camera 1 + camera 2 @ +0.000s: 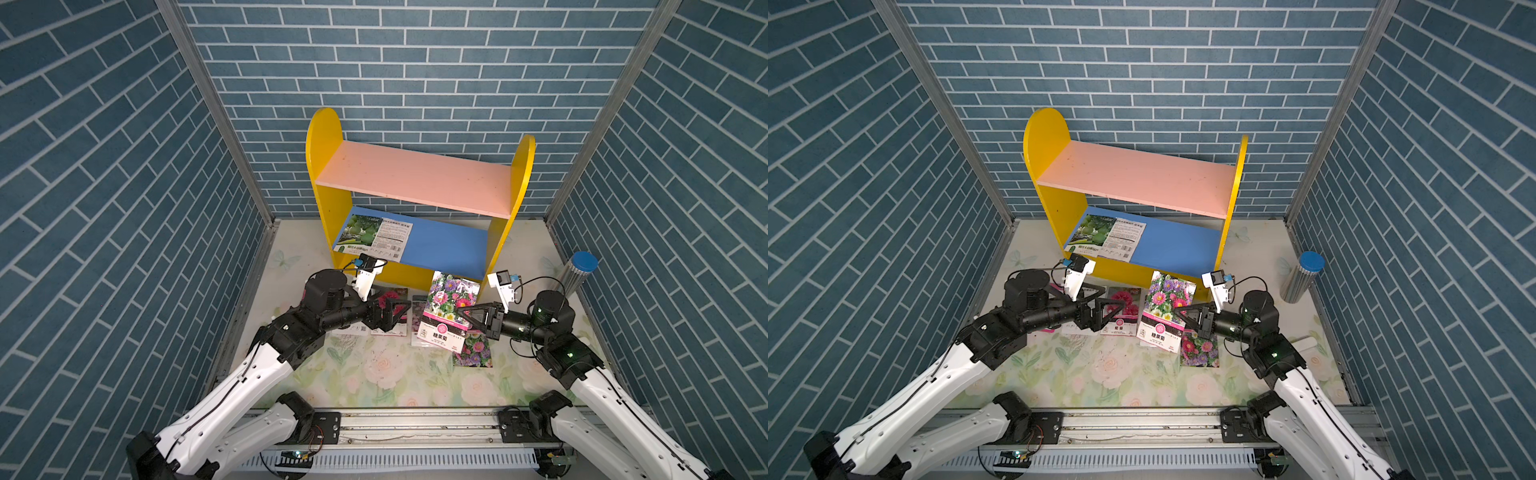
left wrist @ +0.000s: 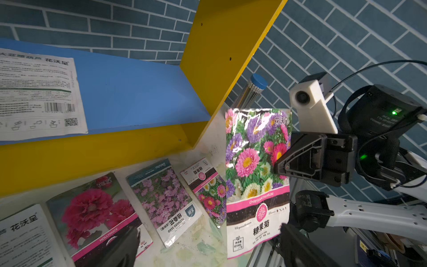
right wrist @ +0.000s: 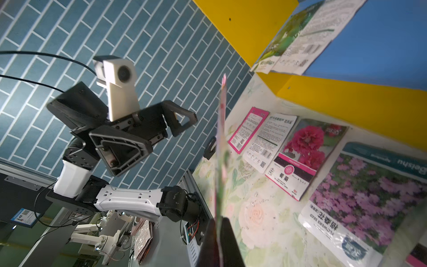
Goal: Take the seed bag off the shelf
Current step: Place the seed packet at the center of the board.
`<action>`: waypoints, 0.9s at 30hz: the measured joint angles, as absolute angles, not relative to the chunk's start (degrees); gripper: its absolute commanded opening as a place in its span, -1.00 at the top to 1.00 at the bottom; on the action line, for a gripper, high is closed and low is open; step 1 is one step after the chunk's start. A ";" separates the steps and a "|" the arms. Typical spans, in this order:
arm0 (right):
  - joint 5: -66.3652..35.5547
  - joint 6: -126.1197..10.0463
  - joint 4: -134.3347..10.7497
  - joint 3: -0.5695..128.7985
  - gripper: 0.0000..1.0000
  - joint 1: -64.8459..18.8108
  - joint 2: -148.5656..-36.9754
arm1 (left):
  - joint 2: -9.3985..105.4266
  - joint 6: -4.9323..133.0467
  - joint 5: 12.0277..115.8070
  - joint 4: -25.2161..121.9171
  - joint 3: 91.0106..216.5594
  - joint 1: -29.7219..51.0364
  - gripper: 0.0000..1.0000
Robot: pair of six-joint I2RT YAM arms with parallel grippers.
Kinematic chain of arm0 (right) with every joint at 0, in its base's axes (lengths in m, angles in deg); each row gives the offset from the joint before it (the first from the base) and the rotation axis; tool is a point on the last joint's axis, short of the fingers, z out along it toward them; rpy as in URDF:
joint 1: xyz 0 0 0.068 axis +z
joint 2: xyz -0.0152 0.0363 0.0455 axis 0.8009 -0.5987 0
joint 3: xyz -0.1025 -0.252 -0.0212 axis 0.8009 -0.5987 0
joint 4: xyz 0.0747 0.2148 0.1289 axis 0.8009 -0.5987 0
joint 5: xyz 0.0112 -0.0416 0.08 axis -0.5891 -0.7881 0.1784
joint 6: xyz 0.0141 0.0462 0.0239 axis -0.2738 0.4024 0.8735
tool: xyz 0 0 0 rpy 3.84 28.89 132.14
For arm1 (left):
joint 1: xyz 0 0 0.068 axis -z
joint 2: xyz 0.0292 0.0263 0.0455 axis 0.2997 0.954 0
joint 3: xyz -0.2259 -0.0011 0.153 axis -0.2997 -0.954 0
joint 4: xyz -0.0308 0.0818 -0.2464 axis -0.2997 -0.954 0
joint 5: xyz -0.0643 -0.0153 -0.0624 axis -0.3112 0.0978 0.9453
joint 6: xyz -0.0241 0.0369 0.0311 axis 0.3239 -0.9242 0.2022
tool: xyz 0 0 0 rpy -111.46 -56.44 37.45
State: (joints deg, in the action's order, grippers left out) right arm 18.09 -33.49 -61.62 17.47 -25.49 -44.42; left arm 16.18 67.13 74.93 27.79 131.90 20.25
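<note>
The shelf (image 1: 415, 174) (image 1: 1133, 174) stands at the back of the table. One seed bag (image 1: 372, 237) (image 1: 1106, 237) (image 2: 39, 92), green and white, lies flat on the left of its blue lower board. A second seed bag (image 1: 446, 309) (image 1: 1165, 307) (image 2: 256, 180) with chrysanthemums hangs upright in front of the shelf, off the table. My right gripper (image 1: 463, 311) (image 1: 1181, 312) (image 3: 219, 231) is shut on its edge. My left gripper (image 1: 401, 313) (image 1: 1117, 311) (image 2: 208, 242) stands wide open just left of that bag, holding nothing.
Several seed bags lie flat on the floral table (image 1: 395, 374) before the shelf: a hollyhock one (image 1: 1123, 301) under my left gripper, a purple-flowered one (image 1: 473, 349) under my right. A tube with a blue cap (image 1: 577, 274) stands at the right wall. Brick-patterned walls enclose three sides.
</note>
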 measured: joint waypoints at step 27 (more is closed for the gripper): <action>2.46 -20.22 -50.95 -4.58 1.00 -0.25 -49.84 | 14.21 66.93 70.76 24.20 131.27 20.25 -0.99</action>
